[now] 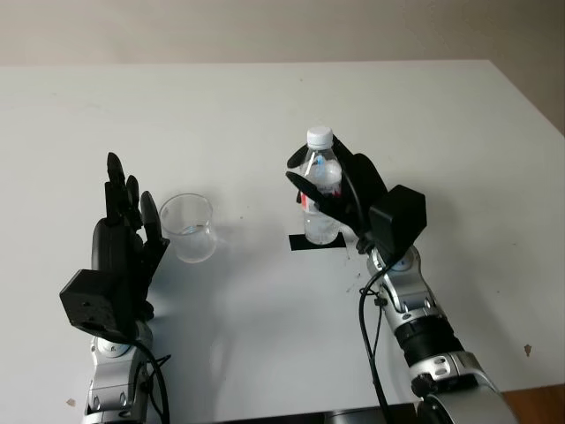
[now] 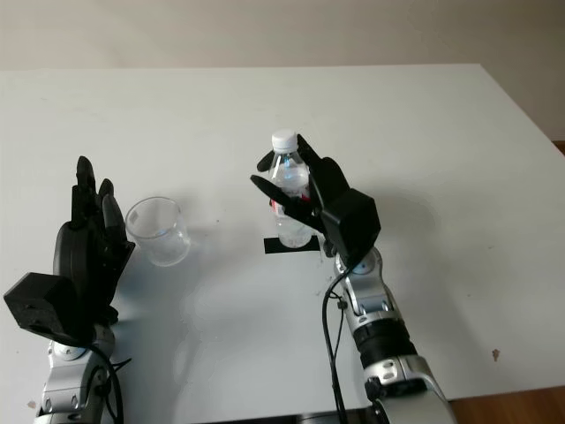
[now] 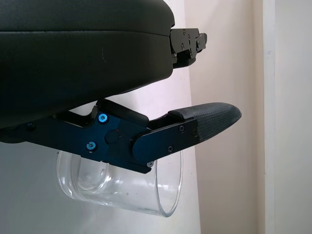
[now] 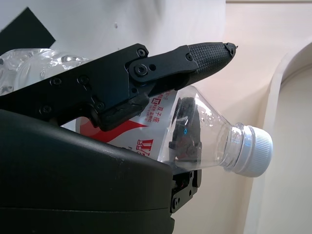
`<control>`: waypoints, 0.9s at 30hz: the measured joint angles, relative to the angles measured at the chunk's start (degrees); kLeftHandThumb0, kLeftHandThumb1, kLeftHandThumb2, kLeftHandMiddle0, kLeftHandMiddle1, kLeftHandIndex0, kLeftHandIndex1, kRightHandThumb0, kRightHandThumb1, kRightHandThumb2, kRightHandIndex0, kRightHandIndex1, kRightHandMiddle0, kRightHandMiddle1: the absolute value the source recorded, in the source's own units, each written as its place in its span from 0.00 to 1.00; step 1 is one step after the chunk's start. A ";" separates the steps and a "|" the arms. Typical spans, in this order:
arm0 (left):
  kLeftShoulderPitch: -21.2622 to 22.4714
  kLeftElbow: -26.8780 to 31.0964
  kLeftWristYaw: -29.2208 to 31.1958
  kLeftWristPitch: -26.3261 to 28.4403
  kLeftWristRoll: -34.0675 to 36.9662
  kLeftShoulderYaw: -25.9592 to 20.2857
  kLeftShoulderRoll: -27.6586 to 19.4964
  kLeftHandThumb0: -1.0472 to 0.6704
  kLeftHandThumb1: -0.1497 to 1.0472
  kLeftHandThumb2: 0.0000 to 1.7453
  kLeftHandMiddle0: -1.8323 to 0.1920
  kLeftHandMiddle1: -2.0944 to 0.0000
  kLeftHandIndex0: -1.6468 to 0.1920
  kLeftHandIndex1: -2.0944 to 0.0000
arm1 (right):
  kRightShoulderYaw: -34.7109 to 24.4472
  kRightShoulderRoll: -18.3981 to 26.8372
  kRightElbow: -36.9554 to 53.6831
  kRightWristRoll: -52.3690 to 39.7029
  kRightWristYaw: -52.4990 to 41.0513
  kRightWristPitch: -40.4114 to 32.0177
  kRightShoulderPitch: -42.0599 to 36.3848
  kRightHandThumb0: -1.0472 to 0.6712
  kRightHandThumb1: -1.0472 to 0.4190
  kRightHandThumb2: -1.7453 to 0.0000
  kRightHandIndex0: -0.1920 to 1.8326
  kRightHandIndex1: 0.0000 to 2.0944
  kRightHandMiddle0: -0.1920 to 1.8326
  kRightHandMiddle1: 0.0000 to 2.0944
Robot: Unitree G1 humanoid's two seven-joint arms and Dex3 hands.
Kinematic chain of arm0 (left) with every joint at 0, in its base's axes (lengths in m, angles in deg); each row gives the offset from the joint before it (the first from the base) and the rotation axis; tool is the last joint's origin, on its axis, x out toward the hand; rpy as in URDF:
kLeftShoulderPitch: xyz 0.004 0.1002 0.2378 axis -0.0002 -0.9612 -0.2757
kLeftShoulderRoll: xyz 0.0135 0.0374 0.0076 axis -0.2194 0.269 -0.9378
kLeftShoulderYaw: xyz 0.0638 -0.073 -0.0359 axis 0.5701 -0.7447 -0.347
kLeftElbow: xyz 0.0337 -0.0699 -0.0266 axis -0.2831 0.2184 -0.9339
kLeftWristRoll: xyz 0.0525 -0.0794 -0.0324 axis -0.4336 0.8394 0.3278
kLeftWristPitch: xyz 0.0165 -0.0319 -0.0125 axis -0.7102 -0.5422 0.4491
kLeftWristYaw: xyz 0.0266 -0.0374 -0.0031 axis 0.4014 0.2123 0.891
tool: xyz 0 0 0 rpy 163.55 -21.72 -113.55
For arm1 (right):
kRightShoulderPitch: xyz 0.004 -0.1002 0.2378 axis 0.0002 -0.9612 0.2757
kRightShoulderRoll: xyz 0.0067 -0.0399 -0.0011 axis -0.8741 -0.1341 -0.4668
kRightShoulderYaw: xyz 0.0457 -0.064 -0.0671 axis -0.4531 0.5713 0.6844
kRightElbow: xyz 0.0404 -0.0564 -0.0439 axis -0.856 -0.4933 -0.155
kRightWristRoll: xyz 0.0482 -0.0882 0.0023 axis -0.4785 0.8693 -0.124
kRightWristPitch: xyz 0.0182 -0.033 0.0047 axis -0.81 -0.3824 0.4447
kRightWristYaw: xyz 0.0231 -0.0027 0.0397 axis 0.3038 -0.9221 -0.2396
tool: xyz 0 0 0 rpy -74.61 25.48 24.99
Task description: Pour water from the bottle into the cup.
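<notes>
Two hands: both reach in from the near edge of the white surface (image 1: 265, 106), one at each side.
Left robot hand (image 1: 124, 238): at about 8 o'clock on the surface, upright, open and holding nothing.
Cup (image 1: 188, 227): clear and standing upright at the 3 o'clock side of the left robot hand, just beside its fingers; from the left wrist view one finger (image 3: 204, 122) crosses in front of the cup (image 3: 126, 187), and contact cannot be told.
Black patch (image 1: 300, 243): a dark square on the surface near the centre, under the bottle's base.
Bottle (image 1: 321, 185): clear plastic with a white cap and a red-and-white label, standing upright on the black patch, at 3 o'clock from the cup and well apart from it.
Right robot hand (image 1: 340, 190): at the 3 o'clock side of the bottle, its fingers (image 4: 195, 58) wrapped around the body at label height, gripping it; cap (image 4: 256, 153) clear of the fingers.
</notes>
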 measured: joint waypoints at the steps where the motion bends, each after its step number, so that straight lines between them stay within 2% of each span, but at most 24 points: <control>1: -0.01 0.00 0.02 0.00 0.00 0.00 0.00 0.20 1.00 0.40 1.00 0.86 0.95 1.00 | -0.05 -0.19 -0.78 0.02 0.11 0.78 0.21 0.47 0.00 0.81 0.72 1.00 0.35 1.00; 6: -0.05 0.09 0.09 0.18 -0.03 -0.06 -0.01 0.19 1.00 0.40 1.00 0.87 0.95 1.00 | -0.33 -0.45 -3.88 -0.31 -0.62 3.98 1.05 0.47 0.00 0.81 0.72 1.00 0.35 1.00; 16: -0.05 0.17 -0.02 0.55 -0.10 -0.24 -0.06 0.20 1.00 0.40 1.00 0.86 0.95 1.00 | -1.37 -0.09 -4.88 -1.63 -4.18 4.49 1.24 0.46 0.00 0.82 0.67 1.00 0.35 1.00; 19: -0.05 0.23 -0.02 0.66 -0.11 -0.30 -0.15 0.19 1.00 0.40 1.00 0.86 0.95 1.00 | -1.41 0.44 -4.33 -1.63 -5.24 4.48 0.89 0.45 0.00 0.84 0.55 1.00 0.27 1.00; 20: -0.06 0.25 -0.04 0.66 -0.12 -0.33 -0.22 0.19 1.00 0.40 1.00 0.86 0.95 1.00 | -1.40 0.76 -3.70 -1.68 -6.03 4.09 0.59 0.44 0.00 0.87 0.45 1.00 0.21 1.00; 22: -0.05 0.29 -0.04 0.66 -0.11 -0.35 -0.54 0.20 1.00 0.40 1.00 0.86 0.95 1.00 | -1.33 1.77 -1.78 -2.25 -8.87 2.30 -0.12 0.41 0.00 0.92 0.30 1.00 0.15 1.00; 24: -0.06 0.37 0.08 0.68 0.03 -0.47 -0.78 0.20 1.00 0.40 1.00 0.86 0.95 1.00 | -1.24 3.16 0.63 -3.56 -12.97 0.31 -1.17 0.36 0.03 0.96 0.10 1.00 0.07 1.00; 25: -0.05 0.41 0.12 0.69 0.07 -0.51 -0.89 0.20 1.00 0.40 1.00 0.86 0.95 1.00 | -1.14 3.84 1.81 -4.12 -14.82 -0.70 -1.72 0.33 0.04 0.97 0.05 0.93 0.03 0.94; 26: -0.05 0.42 0.13 0.68 0.10 -0.57 -0.99 0.20 1.00 0.40 1.00 0.86 0.95 1.00 | -0.95 4.53 3.10 -4.41 -16.48 -1.90 -2.25 0.30 0.06 0.97 0.03 0.72 0.01 0.78; 27: -0.05 0.41 0.15 0.68 0.10 -0.59 -1.04 0.20 1.00 0.40 1.00 0.86 0.95 1.00 | -0.75 5.19 4.61 -4.60 -17.82 -3.28 -2.95 0.28 0.07 0.97 0.05 0.56 0.02 0.66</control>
